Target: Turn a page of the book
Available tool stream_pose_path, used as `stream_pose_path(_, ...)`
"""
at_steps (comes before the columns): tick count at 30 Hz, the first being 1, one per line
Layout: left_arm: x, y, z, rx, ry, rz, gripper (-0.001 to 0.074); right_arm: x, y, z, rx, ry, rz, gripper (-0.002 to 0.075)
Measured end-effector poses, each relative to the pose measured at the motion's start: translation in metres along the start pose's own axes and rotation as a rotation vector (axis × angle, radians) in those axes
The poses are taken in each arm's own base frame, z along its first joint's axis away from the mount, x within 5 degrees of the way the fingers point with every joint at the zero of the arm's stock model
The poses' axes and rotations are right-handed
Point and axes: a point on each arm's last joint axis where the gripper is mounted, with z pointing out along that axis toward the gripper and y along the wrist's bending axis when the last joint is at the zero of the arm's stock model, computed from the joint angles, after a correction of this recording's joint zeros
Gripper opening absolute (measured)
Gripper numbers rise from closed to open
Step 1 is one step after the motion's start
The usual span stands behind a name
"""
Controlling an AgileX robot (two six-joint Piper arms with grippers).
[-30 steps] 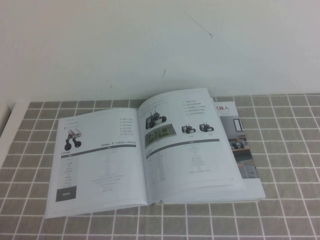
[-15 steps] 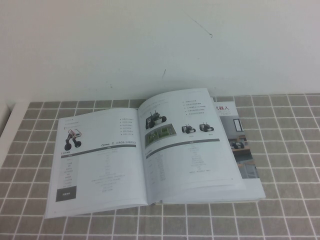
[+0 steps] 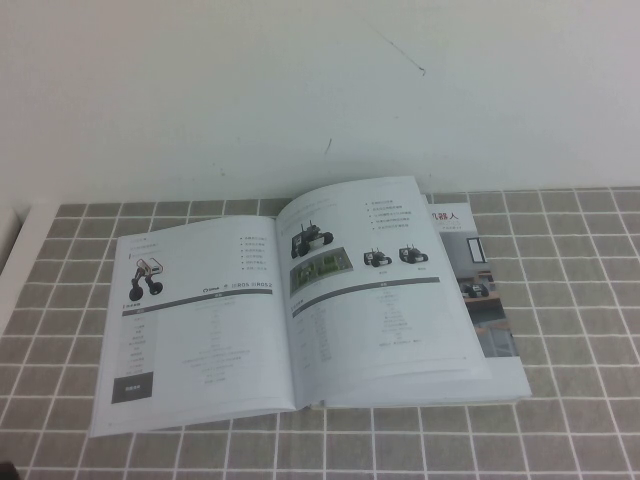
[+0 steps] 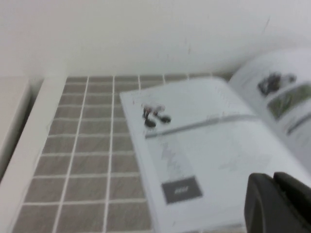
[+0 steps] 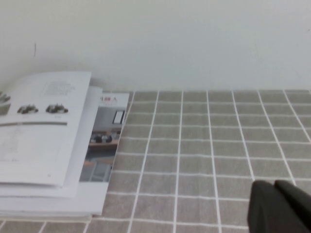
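The right gripper (image 5: 279, 206) showed only as a dark shape at the edge of its own wrist view; its fingers were together, holding nothing, above bare grey tiles (image 5: 194, 160) well to the right of the book (image 3: 300, 310). The left gripper (image 4: 277, 204) hung near the book's left leaf; its fingers were together, holding nothing. The book lay open and flat on the tiled surface (image 3: 570, 300). The page (image 3: 375, 290), with black wheeled robots and a green photo, lay on the right half, slightly bowed. A plain white wall (image 3: 300, 90) rose behind.
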Motion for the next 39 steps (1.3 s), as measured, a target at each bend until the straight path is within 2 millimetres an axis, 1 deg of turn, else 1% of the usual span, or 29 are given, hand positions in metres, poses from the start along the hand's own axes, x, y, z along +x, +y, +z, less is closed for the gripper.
stream_pose_path(5,-0.017,0.001,-0.002,0.024,-0.185,-0.353,-0.0004,-0.006,0.0,0.0,-0.001,-0.063,0.002,-0.0003)
stream_pose_path(7,-0.021,0.003,-0.002,0.028,-0.23,-0.492,-0.0004,-0.007,0.0,0.0,-0.001,-0.074,0.002,-0.0003)
stream_pose_path(9,-0.022,0.003,-0.003,0.034,-0.247,-0.586,-0.0004,-0.007,0.0,0.0,-0.001,-0.08,0.002,-0.0003)
stream_pose_path(11,-0.023,0.004,-0.003,0.038,-0.26,-0.66,-0.0004,-0.009,0.0,0.0,-0.004,-0.098,0.02,-0.0003)
stream_pose_path(13,-0.023,0.004,-0.003,0.045,-0.261,-0.706,-0.0004,-0.014,0.0,-0.001,-0.005,-0.152,0.026,-0.0003)
stream_pose_path(17,-0.025,0.007,-0.004,0.027,-0.294,-0.741,-0.0004,-0.023,0.0,-0.003,-0.007,-0.261,0.041,-0.0003)
stream_pose_path(19,-0.027,0.01,-0.005,0.005,-0.328,-0.759,-0.0004,-0.027,0.0,-0.004,-0.002,-0.296,0.01,-0.0003)
stream_pose_path(21,-0.028,0.013,-0.006,-0.012,-0.36,-0.816,-0.0004,-0.031,0.0,-0.005,0.004,-0.348,-0.019,-0.0003)
stream_pose_path(23,-0.028,0.016,-0.006,-0.01,-0.378,-0.937,-0.0004,-0.039,0.0,-0.009,0.011,-0.438,-0.031,-0.0003)
stream_pose_path(25,-0.028,0.015,-0.006,0.007,-0.372,-1.04,-0.0004,-0.05,-0.001,-0.015,0.021,-0.587,-0.037,-0.0003)
stream_pose_path(27,-0.027,0.014,-0.005,0.025,-0.36,-1.097,-0.0004,-0.063,-0.001,-0.025,0.033,-0.767,-0.039,-0.0003)
stream_pose_path(29,-0.032,0.012,-0.007,0.052,-0.357,-1.113,-0.0004,-0.073,-0.002,-0.036,0.042,-0.915,-0.036,-0.0003)
stream_pose_path(30,-0.037,0.011,-0.009,0.066,-0.365,-1.107,-0.0004,-0.077,-0.002,-0.04,0.043,-0.961,-0.032,-0.0003)
stream_pose_path(32,-0.054,0.008,-0.015,0.098,-0.404,-1.069,-0.0004,-0.088,-0.002,-0.048,0.036,-1.02,-0.016,-0.0003)
stream_pose_path(34,-0.076,0.005,-0.026,0.127,-0.467,-0.986,-0.0004,-0.107,-0.001,-0.06,0.022,-1.089,0.006,-0.0003)
stream_pose_path(37,-0.112,0.0,-0.049,0.158,-0.582,-0.829,-0.0004,-0.138,0.001,-0.085,-0.015,-1.192,0.034,-0.0003)
stream_pose_path(39,-0.133,-0.004,-0.065,0.163,-0.658,-0.715,-0.0004,-0.155,0.004,-0.099,-0.045,-1.199,0.042,-0.0003)
